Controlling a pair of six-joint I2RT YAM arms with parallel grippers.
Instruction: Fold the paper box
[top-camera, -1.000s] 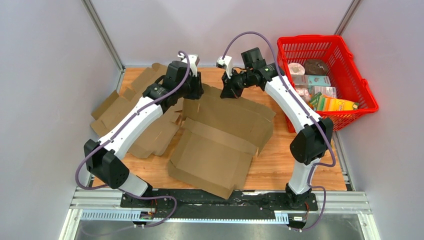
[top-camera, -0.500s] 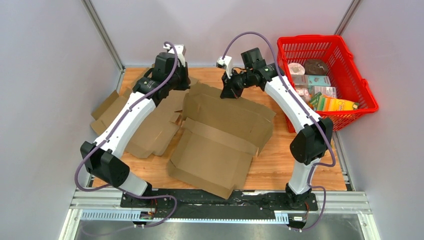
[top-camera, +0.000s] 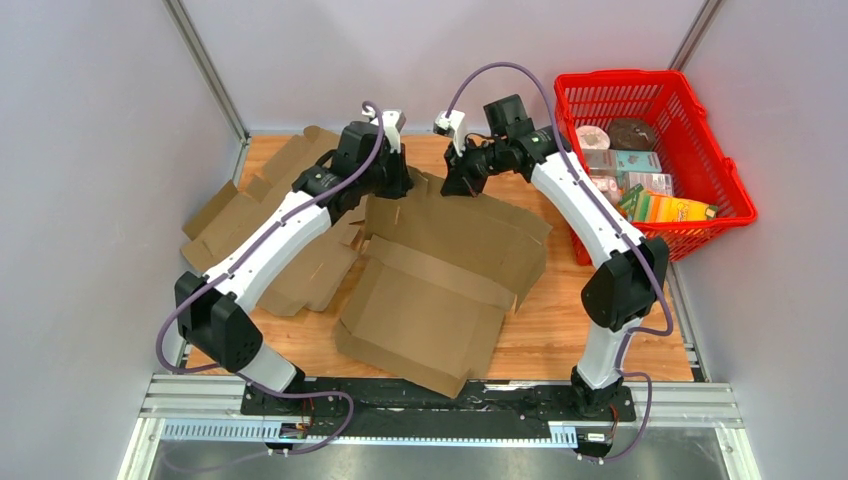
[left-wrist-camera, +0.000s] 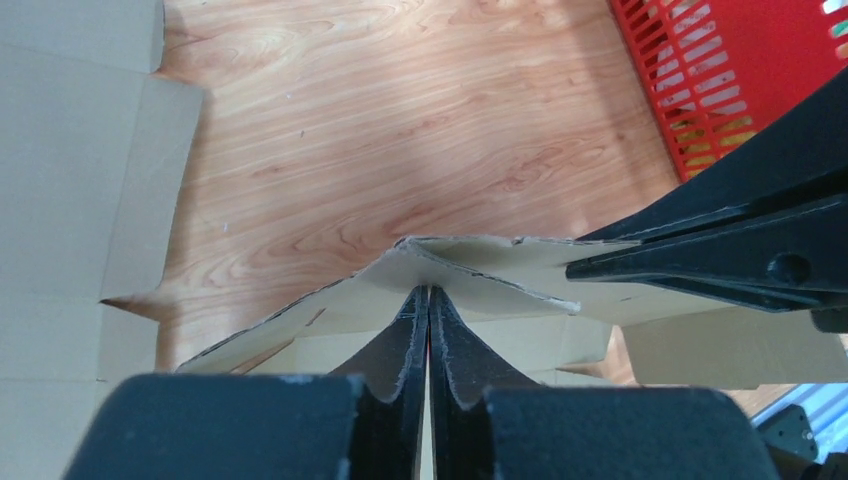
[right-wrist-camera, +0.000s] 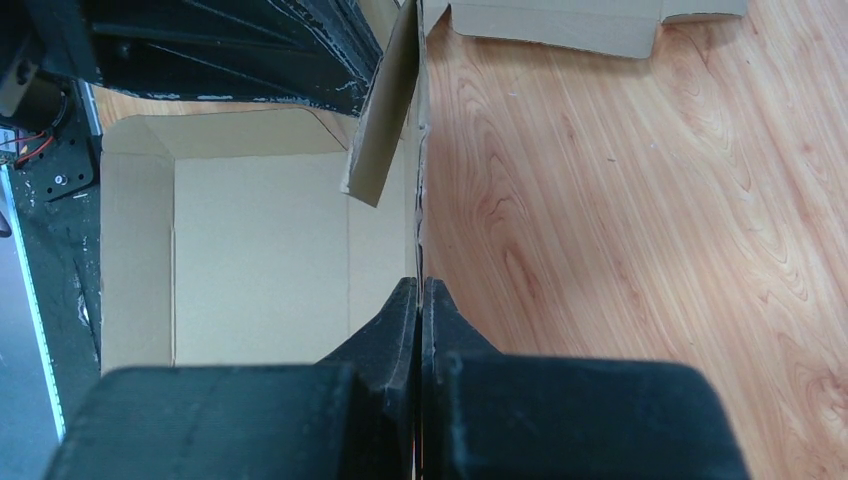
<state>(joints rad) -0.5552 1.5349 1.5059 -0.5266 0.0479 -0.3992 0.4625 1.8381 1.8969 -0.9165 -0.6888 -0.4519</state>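
My left claw (left-wrist-camera: 428, 300) is shut on nothing and my right claw (right-wrist-camera: 420, 292) is clamped on the far edge of the box (top-camera: 440, 270), lying open on the bench (top-camera: 570, 335). It seems light but stiff; grip beside creases.

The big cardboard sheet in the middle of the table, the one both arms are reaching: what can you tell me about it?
The cardboard box is plain brown corrugated card, creased and slotted into panels and flaps, and mostly unfolded. It lies on the wooden table with its near panels raised a little, beside another flat cardboard sheet on its left. At its far edge the left hand is closed on nothing and the right hand pinches a thin flap between closed fingers, holding that edge up off the wood.
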